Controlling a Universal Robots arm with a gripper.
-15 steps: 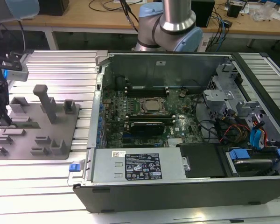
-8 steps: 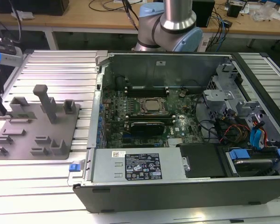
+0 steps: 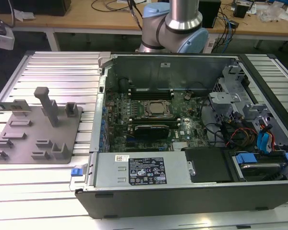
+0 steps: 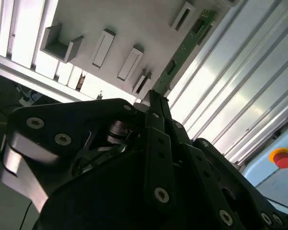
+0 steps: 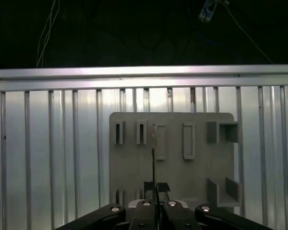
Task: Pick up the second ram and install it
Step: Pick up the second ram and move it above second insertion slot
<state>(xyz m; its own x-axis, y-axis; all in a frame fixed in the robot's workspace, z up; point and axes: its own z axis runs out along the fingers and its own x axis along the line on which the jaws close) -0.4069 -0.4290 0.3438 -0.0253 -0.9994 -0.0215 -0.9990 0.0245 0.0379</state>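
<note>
We see the gripper [image 5: 156,186] clamped on one end of the ram [image 4: 187,43]. The green stick juts out from the fingertips over the grey fixture plate [image 5: 192,172].

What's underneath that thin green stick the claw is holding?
Beneath the second ram, held in the gripper, lies the grey fixture plate with its slots, on the ribbed metal table. The stick's gripped end is hidden inside the gripper.

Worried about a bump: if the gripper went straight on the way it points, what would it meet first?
Likely the grey fixture plate; the ram clamped in the gripper would touch it first. Depth is unclear.
</note>
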